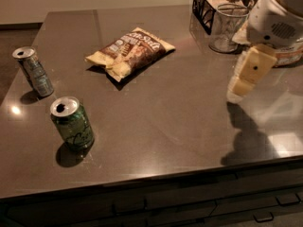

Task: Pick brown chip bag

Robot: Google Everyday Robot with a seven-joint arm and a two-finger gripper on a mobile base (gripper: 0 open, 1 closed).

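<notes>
Well left of jaws, chip bag (pixel 130 51)

In the upper right of the frame, the arm housing (pixel 277 13) is a rounded white shell, smooth and matte, with a round patch of fine grille holes (pixel 283 30) set into its lower side. Just below it, at the right of the frame's middle, the end effector (pixel 239 89) is a blocky cream-yellow piece. It bears one dark round mark (pixel 255 67) and pales to off-white at its lower tip.
</notes>
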